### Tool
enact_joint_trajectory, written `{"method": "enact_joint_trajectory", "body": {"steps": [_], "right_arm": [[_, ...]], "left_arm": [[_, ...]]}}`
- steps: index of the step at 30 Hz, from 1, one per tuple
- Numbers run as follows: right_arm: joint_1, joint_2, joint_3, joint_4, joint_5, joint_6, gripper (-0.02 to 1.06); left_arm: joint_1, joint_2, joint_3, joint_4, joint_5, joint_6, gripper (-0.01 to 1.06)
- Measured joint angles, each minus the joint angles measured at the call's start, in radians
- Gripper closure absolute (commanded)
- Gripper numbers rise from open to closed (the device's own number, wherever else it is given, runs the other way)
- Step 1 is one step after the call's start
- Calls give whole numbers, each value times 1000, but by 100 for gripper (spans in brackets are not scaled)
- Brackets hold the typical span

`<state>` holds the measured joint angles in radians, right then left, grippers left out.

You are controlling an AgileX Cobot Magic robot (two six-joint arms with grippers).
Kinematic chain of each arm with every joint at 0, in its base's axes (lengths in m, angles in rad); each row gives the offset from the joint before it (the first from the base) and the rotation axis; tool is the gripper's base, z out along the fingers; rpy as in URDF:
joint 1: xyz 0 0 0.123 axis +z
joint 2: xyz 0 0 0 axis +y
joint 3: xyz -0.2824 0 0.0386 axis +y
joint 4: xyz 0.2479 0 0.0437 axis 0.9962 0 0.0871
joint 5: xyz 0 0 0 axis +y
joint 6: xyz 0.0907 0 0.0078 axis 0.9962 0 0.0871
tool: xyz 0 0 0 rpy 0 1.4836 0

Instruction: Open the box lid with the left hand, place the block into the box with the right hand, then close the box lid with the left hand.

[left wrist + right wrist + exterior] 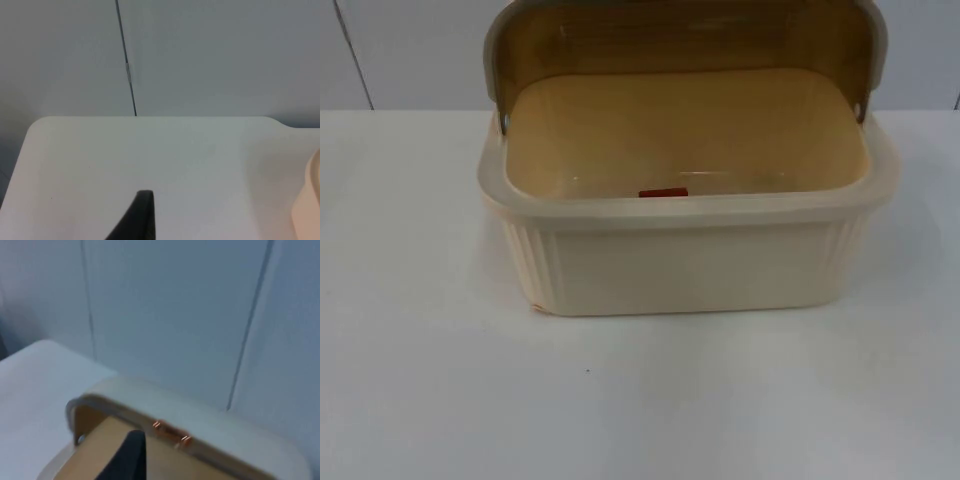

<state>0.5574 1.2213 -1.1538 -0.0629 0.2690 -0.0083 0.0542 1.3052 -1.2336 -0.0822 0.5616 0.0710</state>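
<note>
A cream plastic box (pixel 690 265) stands in the middle of the table with its lid (pixel 680 40) swung up and back. Inside, a small red block (pixel 663 193) lies on the floor against the front wall, mostly hidden by the rim. My left gripper (pixel 142 217) hangs over bare table beside the box, whose rounded corner (pixel 307 200) shows close by. My right gripper (pixel 127 455) is up over the raised lid (pixel 200 435), near its small copper-coloured clasp (pixel 171 432). Nothing is seen held by either gripper.
The white table top (pixel 440 380) spreads wide in front of the box and to both sides. The grey partition wall (pixel 410 50) rises right behind the lid. The table's rounded far corner (pixel 37 125) lies ahead of the left gripper.
</note>
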Motion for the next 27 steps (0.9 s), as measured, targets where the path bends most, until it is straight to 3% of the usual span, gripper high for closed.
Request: {"method": "enact_joint_trajectory", "body": {"steps": [7,13,14,19,24,27], "right_arm": [[-120,-89,-121,-12,38,0,3],[-343,-118,-236,-59,98,-4,3],[-343,-118,-236,-59,98,-4,3],[-557,-119,-242,-61,166,-14,3],[-679,-121,-204,-34,151,-15,3],[-693,-123,-138,-10,121,-17,3]], "left_arm": [[0,0,0,0,-2,0,0],[0,0,0,0,-2,0,0],[0,0,0,0,-2,0,0],[0,0,0,0,-2,0,0],[0,0,0,0,-2,0,0],[0,0,0,0,-9,0,0]]}}
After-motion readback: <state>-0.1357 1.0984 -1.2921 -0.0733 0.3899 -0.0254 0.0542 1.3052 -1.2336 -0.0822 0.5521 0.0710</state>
